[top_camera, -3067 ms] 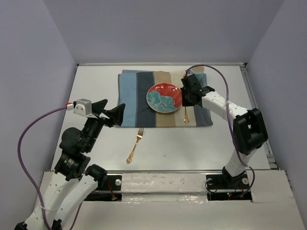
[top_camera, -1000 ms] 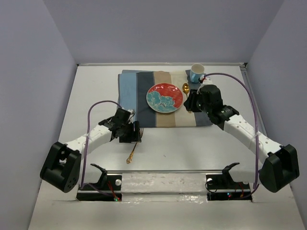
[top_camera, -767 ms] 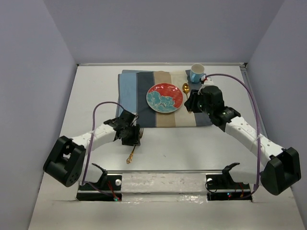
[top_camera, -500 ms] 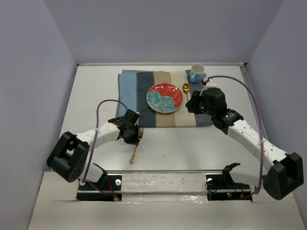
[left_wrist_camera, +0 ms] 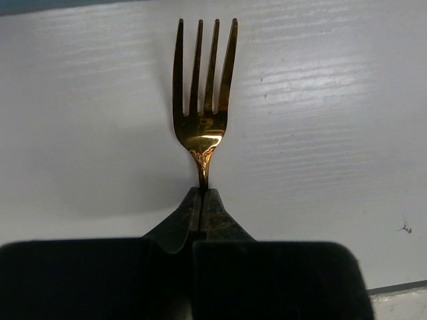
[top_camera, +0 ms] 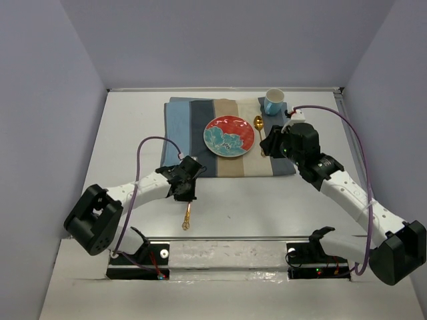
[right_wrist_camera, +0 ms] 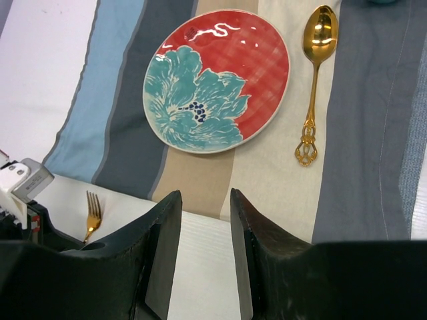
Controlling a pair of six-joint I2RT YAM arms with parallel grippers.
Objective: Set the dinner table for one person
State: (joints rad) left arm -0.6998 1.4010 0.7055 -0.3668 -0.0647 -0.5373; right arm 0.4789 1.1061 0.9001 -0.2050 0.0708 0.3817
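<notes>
Your dinner table (top_camera: 133,133), the white surface, spreads out on every side of the plate (top_camera: 229,136) and carries everything. The striped placemat (top_camera: 200,127) lies flat under the plate, which sits near its middle. Your right jaws hang just right of the plate, over the placemat. They stand partly apart with nothing between them. Your left jaws are to the near left of the plate, off the placemat. They are pinched tight on the fork (left_wrist_camera: 202,127) at its neck, just below the tines. The plate itself, red with a teal flower, sits flat. The blue mug (top_camera: 273,102) stands upright to the far right of the plate. The gold spoon (right_wrist_camera: 312,90) lies just right of the plate, not touching it, with its bowl pointing away from you. The fork points its tines away from you over the bare surface, and its handle sticks out behind the jaws. You cannot tell whether it rests on the surface or is lifted off.
</notes>
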